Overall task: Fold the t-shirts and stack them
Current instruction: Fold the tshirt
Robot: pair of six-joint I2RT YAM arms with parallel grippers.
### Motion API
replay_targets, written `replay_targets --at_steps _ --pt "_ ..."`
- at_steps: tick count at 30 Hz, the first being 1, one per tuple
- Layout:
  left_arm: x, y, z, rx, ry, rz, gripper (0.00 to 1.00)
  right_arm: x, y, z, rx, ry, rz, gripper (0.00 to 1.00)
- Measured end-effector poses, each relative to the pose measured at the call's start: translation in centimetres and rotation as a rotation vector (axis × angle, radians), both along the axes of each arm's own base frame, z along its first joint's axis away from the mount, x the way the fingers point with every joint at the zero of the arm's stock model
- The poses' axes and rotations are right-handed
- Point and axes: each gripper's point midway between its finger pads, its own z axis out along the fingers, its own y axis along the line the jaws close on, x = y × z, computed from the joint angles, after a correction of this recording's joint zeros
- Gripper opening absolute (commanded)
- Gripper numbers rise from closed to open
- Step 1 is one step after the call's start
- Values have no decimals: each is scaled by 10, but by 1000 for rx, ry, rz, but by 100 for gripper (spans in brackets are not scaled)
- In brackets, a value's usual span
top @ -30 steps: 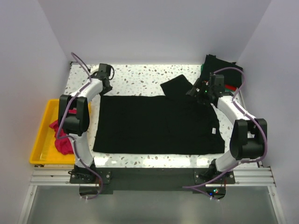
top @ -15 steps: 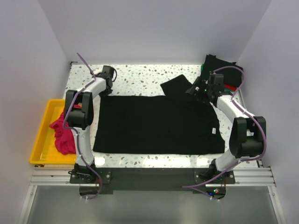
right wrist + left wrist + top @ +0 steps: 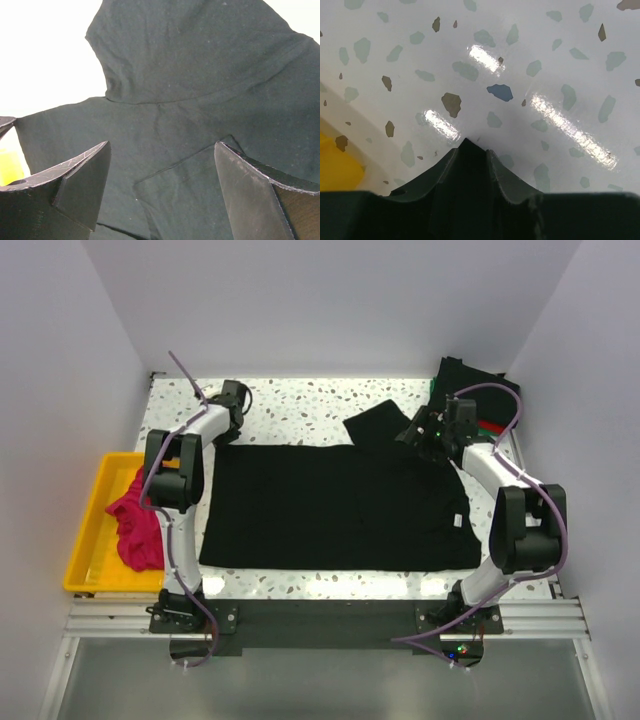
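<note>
Jaws spread, the right gripper [image 3: 162,146] is hovering over the black t-shirt [image 3: 335,505]'s sleeve [image 3: 375,423], probably needing to pinch and fold it inward, while the left gripper [image 3: 466,146] is idling, jaws slightly apart.

So the left arm [image 3: 186,455] is stretched way out to the far left, the left tool [image 3: 233,398] tipped down with its fingers [image 3: 445,175] slightly apart, the black shirt's corner between them. The right arm [image 3: 500,475] reaches to the far right, right tool [image 3: 415,432] angled inward, fingers [image 3: 80,175] spread wide.
</note>
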Motion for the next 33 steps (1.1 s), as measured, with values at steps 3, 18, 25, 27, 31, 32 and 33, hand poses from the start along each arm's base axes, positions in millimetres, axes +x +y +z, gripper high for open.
replay_targets --at_steps 3,18,25,27,31,32,33 --pt "1 0 0 1 -1 -1 22 1 0 0 0 -1 1 87" --pt "1 0 0 3 3 -9 12 90 -20 -15 -191 -22 30 84" --pt "-1 1 3 8 7 -18 44 109 -25 -20 -302 -7 73 84" --pt "-1 1 4 7 4 -16 44 108 -25 -21 -315 -6 80 84" --pt "-2 1 4 7 10 -16 44 107 -24 -25 -329 6 93 84" --pt "-3 1 4 7 11 -16 44 109 -24 -26 -331 6 96 84" --pt "-3 1 4 7 11 -16 44 111 -24 -27 -334 6 99 84"
